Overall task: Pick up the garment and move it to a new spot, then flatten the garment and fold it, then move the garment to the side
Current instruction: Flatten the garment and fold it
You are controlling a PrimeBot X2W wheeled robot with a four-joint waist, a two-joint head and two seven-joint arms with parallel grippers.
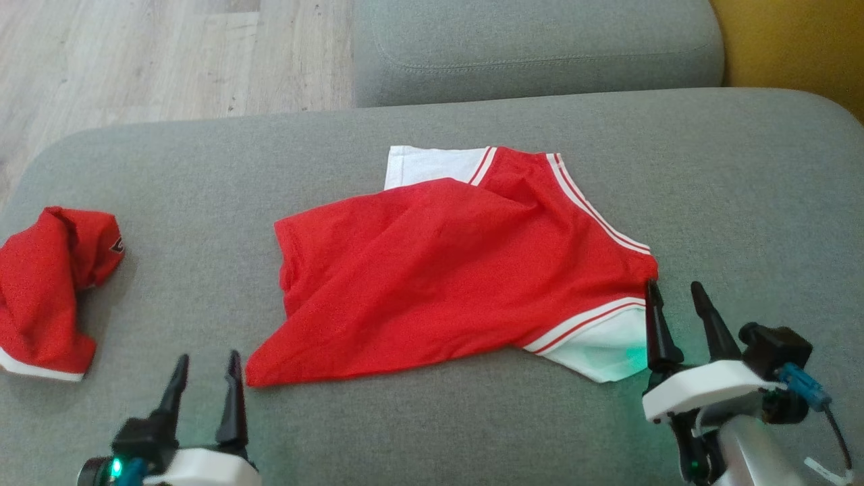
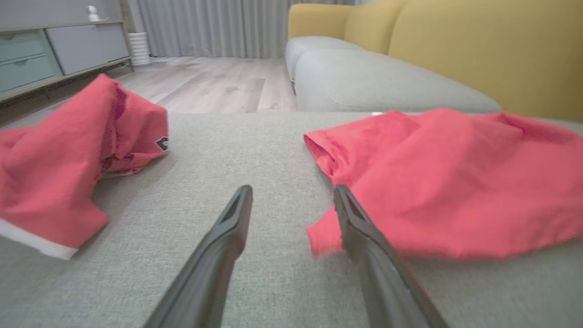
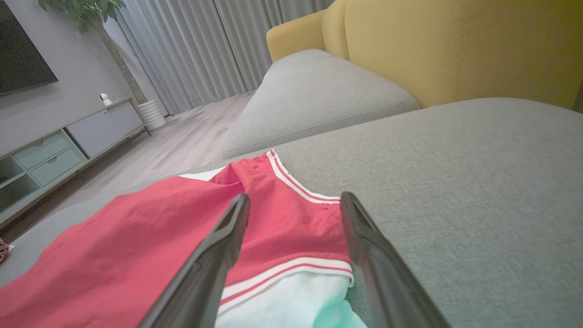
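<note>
The garment lies partly folded in the middle of the grey cushion, red with white sleeves at its far left and near right and striped trim. In the right wrist view the garment spreads under the fingers. My right gripper is open at the garment's near right corner, over the white sleeve; in its own view the right gripper straddles the striped edge. My left gripper is open just left of the garment's near hem; the left gripper hangs over bare cushion beside the garment.
A second red garment lies crumpled at the cushion's left edge, also red garment in the left wrist view. Another grey cushion and a yellow sofa back stand behind. Wood floor lies beyond at the left.
</note>
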